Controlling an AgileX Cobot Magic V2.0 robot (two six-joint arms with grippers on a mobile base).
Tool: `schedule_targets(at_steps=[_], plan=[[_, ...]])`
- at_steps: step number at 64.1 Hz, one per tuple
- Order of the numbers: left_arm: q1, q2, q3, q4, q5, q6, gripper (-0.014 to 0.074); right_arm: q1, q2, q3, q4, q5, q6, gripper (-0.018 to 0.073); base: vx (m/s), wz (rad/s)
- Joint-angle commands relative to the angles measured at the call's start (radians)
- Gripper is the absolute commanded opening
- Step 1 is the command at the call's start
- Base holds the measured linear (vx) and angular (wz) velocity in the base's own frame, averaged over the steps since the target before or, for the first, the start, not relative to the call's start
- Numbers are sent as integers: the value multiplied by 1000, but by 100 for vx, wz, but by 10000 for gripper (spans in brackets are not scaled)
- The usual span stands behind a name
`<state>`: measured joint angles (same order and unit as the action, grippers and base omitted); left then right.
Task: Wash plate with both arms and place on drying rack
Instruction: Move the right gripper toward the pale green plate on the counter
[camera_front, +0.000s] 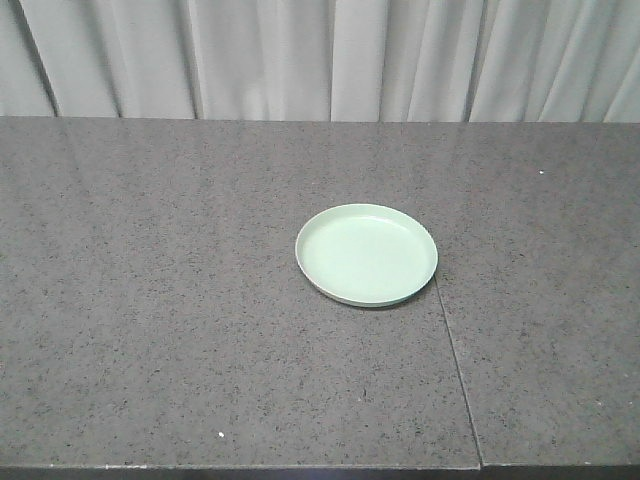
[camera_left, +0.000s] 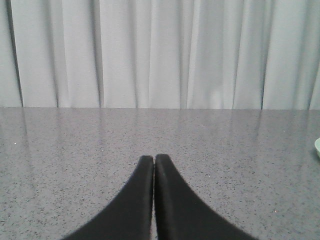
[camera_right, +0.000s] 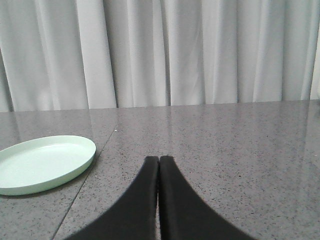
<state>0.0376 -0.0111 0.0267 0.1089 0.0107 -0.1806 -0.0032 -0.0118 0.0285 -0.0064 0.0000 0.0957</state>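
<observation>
The plate (camera_front: 366, 254) lies flat mid-frame; the left gripper (camera_left: 153, 159) and right gripper (camera_right: 159, 160) are clenched on nothing. Unopened, they would likely just shove its rim.

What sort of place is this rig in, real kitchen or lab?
Probably a staged lab counter, not a working kitchen: a speckled grey stone-like countertop with a seam, a plain white curtain as backdrop, and one mint-green plate lying alone on it.

Plate (camera_front: 366, 254) lies flat on counter (camera_front: 150, 300), right of centre, right edge at the seam (camera_front: 458, 370). Curtain (camera_front: 320, 60) hangs behind counter.
</observation>
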Motion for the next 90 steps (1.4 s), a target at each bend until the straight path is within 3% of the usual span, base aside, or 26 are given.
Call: schedule_targets(at_steps=[1,13,23,31,36,43,53,58,65,70,78,90], plan=[[1,-16,20,-3,-75,-9,-6,-3,-11,17,61,-84,65,-10,0,0],[1,-16,20,-3,-75,-9,-6,-3,-11,-32,272,-113,230,-6,0,0],[1,-16,20,-3,-75,-9,-6,-3,3,-206,251,-59,196,-3,0,0],[1,-16,20,-3,-75,-9,-6,-3,107,-353,221,82,160,34,0,0],[1,-16,20,-3,-75,-9,-6,-3,187,-418,221,160,159,106,0,0],[1,-16,20,-3,-75,-9,-6,-3,299,-484,221,191,158,283,0,0],[1,-16,20,-3,-75,-9,-6,-3,413,-495,221,22,158,565,0,0],[1,-16,20,-3,-75,-9,-6,-3,453,-507,223,-40,163,612,0,0],[1,-16,20,-3,-75,-9,-6,-3,517,-598,194,74,141,600,0,0],[1,-16,20,-3,-75,-9,-6,-3,568,-678,187,173,70,577,0,0],[1,-16,20,-3,-75,-9,-6,-3,677,-831,232,317,-140,541,0,0],[1,-16,20,-3,-75,-9,-6,-3,888,-1051,486,537,-476,531,0,0]])
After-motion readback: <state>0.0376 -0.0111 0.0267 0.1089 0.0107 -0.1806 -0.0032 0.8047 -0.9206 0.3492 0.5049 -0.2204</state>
